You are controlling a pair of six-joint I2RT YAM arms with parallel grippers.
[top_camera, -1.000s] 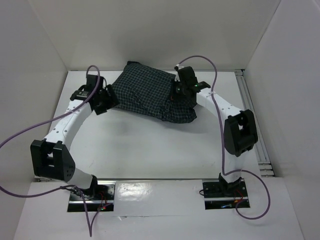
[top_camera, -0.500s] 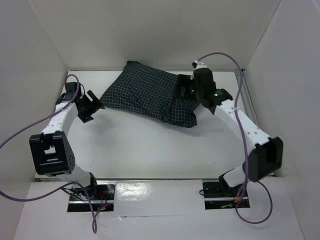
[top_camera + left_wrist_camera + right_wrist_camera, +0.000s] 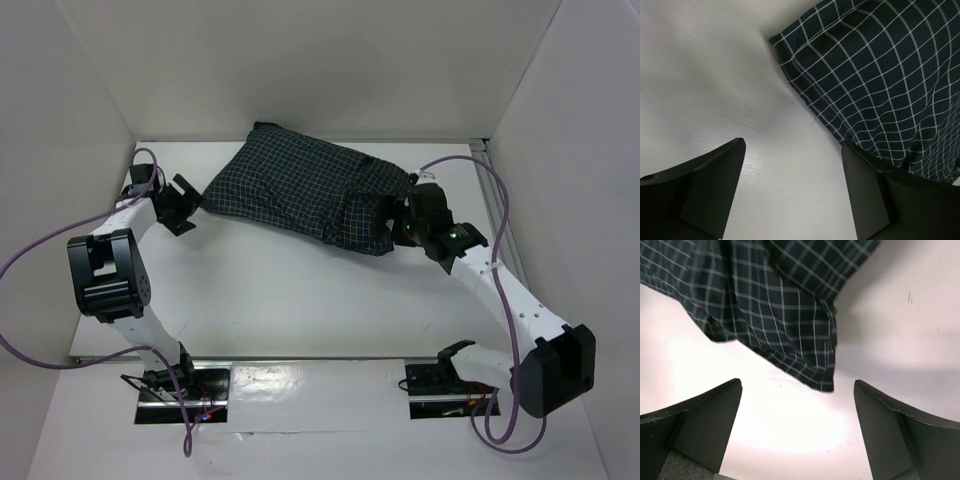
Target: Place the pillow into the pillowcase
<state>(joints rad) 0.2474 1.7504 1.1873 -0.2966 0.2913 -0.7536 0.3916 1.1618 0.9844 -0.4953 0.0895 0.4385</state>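
The pillowcase (image 3: 300,190), dark with a fine white grid, lies plump and bulging across the back of the white table. No pillow shows in any view. My left gripper (image 3: 182,204) stands open just left of the pillowcase's left corner (image 3: 880,75), apart from it. In the left wrist view the left gripper (image 3: 792,146) has only bare table between its fingers. My right gripper (image 3: 404,222) is open beside the case's right end. In the right wrist view a loose corner of the pillowcase (image 3: 780,305) hangs ahead of the right gripper (image 3: 797,384), not between its fingers.
White walls close the table in at the left, back and right. A metal rail (image 3: 503,235) runs along the right edge. Purple cables (image 3: 45,255) loop off both arms. Bare table (image 3: 290,290) lies in front of the pillowcase.
My right gripper opened, let go of the pillowcase's right end and drew back to the right and nearer. The left gripper backed off left from the case's corner.
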